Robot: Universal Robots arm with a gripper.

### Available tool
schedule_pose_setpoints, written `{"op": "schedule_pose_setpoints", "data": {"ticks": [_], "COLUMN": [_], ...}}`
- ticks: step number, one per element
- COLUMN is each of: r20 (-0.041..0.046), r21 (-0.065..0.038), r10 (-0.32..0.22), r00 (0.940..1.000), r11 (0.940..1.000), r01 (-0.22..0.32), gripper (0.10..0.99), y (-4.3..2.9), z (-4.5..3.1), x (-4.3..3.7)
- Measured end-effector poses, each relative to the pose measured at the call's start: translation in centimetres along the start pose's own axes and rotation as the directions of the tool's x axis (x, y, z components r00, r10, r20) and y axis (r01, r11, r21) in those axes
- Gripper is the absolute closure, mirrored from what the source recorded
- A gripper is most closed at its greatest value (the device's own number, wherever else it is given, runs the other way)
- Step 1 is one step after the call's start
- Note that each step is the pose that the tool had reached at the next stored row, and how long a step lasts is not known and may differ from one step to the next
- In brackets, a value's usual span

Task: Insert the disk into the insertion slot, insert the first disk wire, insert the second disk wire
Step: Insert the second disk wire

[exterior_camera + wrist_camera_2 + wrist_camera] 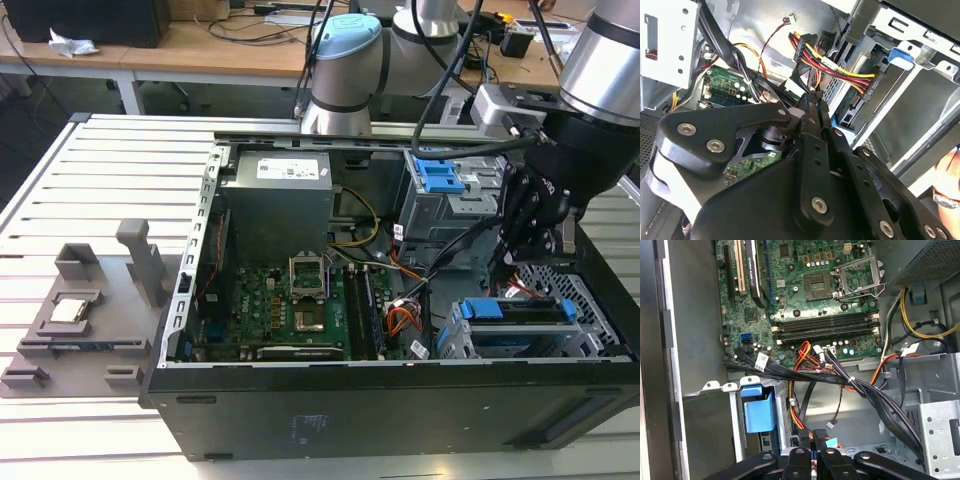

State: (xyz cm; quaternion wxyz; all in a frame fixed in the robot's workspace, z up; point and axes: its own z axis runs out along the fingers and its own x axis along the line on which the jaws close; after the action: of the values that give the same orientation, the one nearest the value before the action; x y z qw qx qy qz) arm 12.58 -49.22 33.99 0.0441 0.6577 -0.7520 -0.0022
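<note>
One open computer case (pixel 380 400) lies on its side on a slatted grey surface (pixel 90 190). One arm reaches in from the exterior view's right, its black pincer (pixel 528 235) hanging just above the drive cage at the case's near right corner.

The disk (pixel 520 312) sits in the insertion slot (pixel 600 325), the silver perforated cage; its blue carrier frame shows along the top edge. In the first wrist view the same blue frame (pixel 759 410) stands inside the cage wall.

Pincer: fingers together, clamped on a black connector at the end of one wire bundle. In the second wrist view the pincer (pixel 812 102) tips meet at the plug, with red, yellow and black leads (pixel 840 70) running off toward the rear of the disk (pixel 852 117). In the first wrist view the pincer (pixel 815 437) grips the plug just beside the cage, apart from it.

Count inside the case: one motherboard (pixel 290 310) with one open processor socket (pixel 307 275); one grey power supply (pixel 278 200); one taller grey bay (pixel 445 195) with blue latches.

Outside the case, to the exterior view's left: one grey fixture tray (pixel 85 330) carrying one small square silver chip (pixel 68 310).

A hand (pixel 949 182) shows at the edge of the second wrist view.
</note>
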Motion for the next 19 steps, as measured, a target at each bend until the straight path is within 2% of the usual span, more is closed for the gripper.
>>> {"op": "schedule_pose_setpoints", "data": {"ticks": [4, 6, 7, 8, 9, 10, 12, 16, 19], "r20": [0.0019, 0.002, 0.002, 0.0044, 0.0144, 0.0184, 0.0219, 0.0242, 0.0237], "r21": [0.0, 0.0, 0.0, -0.001, -0.002, -0.002, -0.004, -0.007, -0.008], "r10": [0.0, 0.0, 0.0, 0.0, -0.001, -0.001, -0.002, -0.002, -0.004], "r00": [1.0, 1.0, 1.0, 1.0, 0.9999, 0.9998, 0.9998, 0.9997, 0.9997], "r11": [1.0, 1.0, 1.0, 1.0, 1.0, 1.0, 1.0, 1.0, 1.0], "r01": [0.0, 0.0, 0.0, 0.0, 0.001, 0.001, 0.002, 0.002, 0.004], "gripper": [0.941, 0.941, 0.941, 0.941, 0.941, 0.941, 0.941, 0.941, 0.941], "y": [-0.14, -0.15, -0.13, -0.16, -0.23, -0.27, -0.41, -0.65, -0.92], "z": [0.06, -0.3, -0.83, -0.98, -0.96, -0.94, -0.82, -0.62, -0.48], "x": [1.02, 1.3, 1.41, 1.7, 2.18, 2.5, 3.2, 3.6, 3.58]}}
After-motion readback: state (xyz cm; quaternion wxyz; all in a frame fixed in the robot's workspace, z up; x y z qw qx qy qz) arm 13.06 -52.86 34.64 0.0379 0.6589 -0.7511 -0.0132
